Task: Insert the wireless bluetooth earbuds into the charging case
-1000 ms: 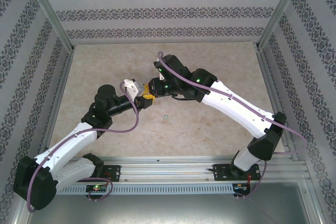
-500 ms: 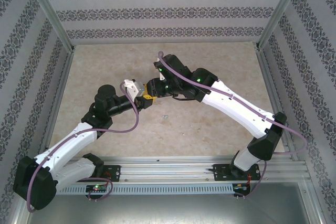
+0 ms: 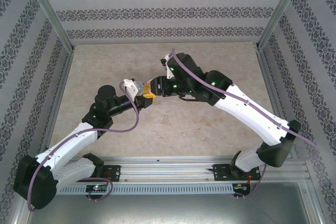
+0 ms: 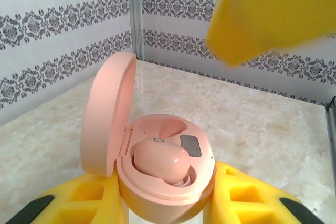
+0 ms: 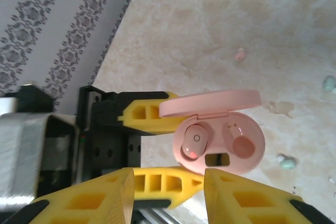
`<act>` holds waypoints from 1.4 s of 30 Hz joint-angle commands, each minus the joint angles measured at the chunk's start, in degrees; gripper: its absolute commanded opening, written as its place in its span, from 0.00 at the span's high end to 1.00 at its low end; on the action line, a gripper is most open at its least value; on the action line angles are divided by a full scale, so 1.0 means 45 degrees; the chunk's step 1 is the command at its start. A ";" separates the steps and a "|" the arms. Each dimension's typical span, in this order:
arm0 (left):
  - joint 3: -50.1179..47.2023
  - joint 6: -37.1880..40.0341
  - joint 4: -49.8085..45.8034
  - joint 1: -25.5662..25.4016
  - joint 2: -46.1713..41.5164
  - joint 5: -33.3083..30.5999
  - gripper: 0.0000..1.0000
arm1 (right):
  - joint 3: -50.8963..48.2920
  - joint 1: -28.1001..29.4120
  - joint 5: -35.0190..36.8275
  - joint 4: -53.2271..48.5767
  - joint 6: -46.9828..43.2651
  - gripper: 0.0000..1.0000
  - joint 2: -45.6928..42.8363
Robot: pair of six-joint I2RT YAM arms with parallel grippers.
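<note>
My left gripper (image 4: 165, 205) is shut on the base of a pink charging case (image 4: 173, 190), held off the table with its lid (image 4: 107, 114) swung open. One pink earbud (image 4: 160, 158) sits in one socket of the case. The other socket (image 5: 239, 144) is empty. In the right wrist view the case (image 5: 223, 158) lies just beyond my right gripper (image 5: 168, 198), which is open with nothing between its fingers. One right finger (image 4: 273, 14) hangs above the case. On the table below lie a loose pink earbud (image 5: 240, 54) and two pale green earbuds (image 5: 329, 82) (image 5: 286, 162).
Both grippers meet over the middle of the marbled table (image 3: 210, 124): the left gripper (image 3: 146, 99) below, the right gripper (image 3: 155, 86) just above. A small bud (image 3: 164, 116) lies on the table near them. Patterned walls (image 3: 157, 14) and metal posts enclose the table.
The right arm has moved up a little, away from the left gripper. The left arm has not moved.
</note>
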 commanded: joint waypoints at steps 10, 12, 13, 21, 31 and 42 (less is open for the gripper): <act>0.0128 -0.0791 -0.0306 0.0360 -0.0657 -0.0635 0.91 | -0.1791 -0.2165 -0.0643 0.0778 0.0580 0.61 -0.0855; 0.0188 -0.0688 -0.0892 0.0437 -0.0943 -0.0850 0.91 | -0.1862 -0.2576 -0.0827 0.0856 0.0505 0.61 -0.0592; 0.0217 -0.0684 -0.1144 0.0509 -0.1063 -0.0930 0.91 | -0.1862 -0.2771 -0.0933 0.0942 0.0449 0.62 -0.0375; -0.0267 -0.1568 -0.1757 0.1568 -0.1811 -0.1017 0.91 | -0.1188 -0.3848 -0.1664 0.1794 0.0255 0.63 0.1969; -0.1413 -0.3070 -0.1685 0.4082 -0.2775 -0.0275 0.93 | 0.2692 -0.3088 -0.1714 0.0990 0.0024 0.64 0.7347; -0.1601 -0.2875 -0.2823 0.4231 -0.3791 -0.0710 0.92 | 0.9781 -0.2146 -0.0941 -0.1374 -0.2030 0.65 1.3478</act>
